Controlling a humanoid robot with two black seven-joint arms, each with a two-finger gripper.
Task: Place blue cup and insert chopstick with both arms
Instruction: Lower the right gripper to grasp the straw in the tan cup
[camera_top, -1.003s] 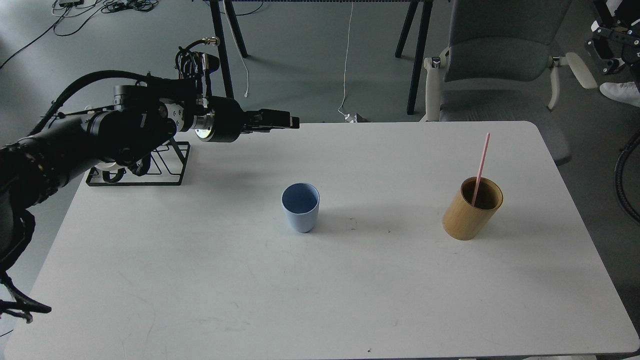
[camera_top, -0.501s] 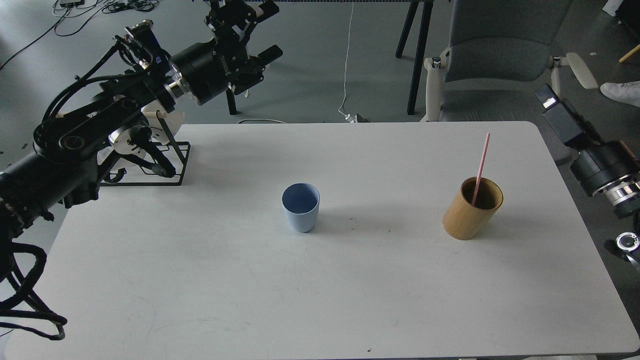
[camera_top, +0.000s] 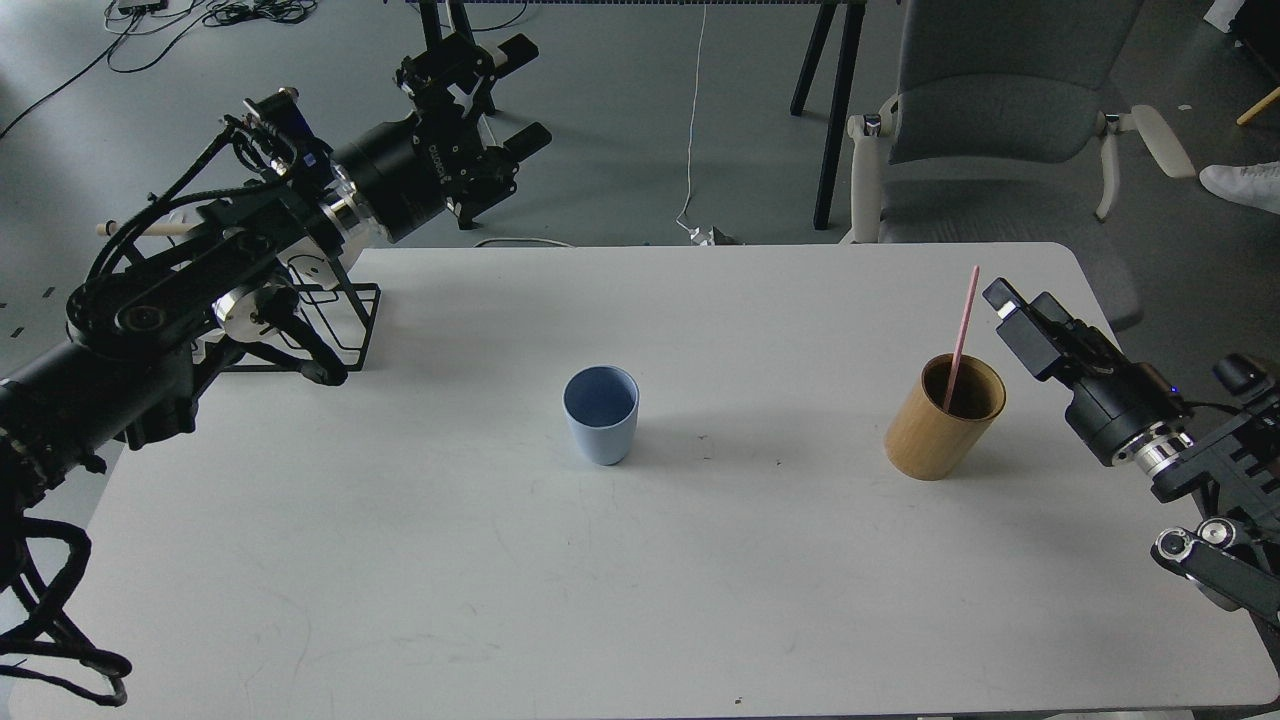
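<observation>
- Left gripper (camera_top: 518, 93): raised beyond the table's far left corner, fingers spread wide, nothing between them. The cup sits well apart from it, nearer the viewer and to its right.
- Rack (camera_top: 340, 330): black wire stand on the table's far left, partly hidden behind the left arm.
- Cup (camera_top: 601, 414): pale blue, upright, empty, near the middle of the table; neither gripper touches it.
- Stick (camera_top: 962, 330): pink, thin, leaning in the holder, its top rising well above the rim.
- Holder (camera_top: 940, 420): tan wooden cylinder, upright, right of the cup and well apart from it.
- Right gripper (camera_top: 1010, 310): low over the table's right edge, just beside the holder and near the stick, touching neither. Seen dark and from the side; its fingers are parted.
- Table (camera_top: 640, 600): white, rounded corners, faint scuffs.
- Room: grey floor, cables at far left, a grey chair (camera_top: 1000, 110) behind the table's far right, black table legs behind.
</observation>
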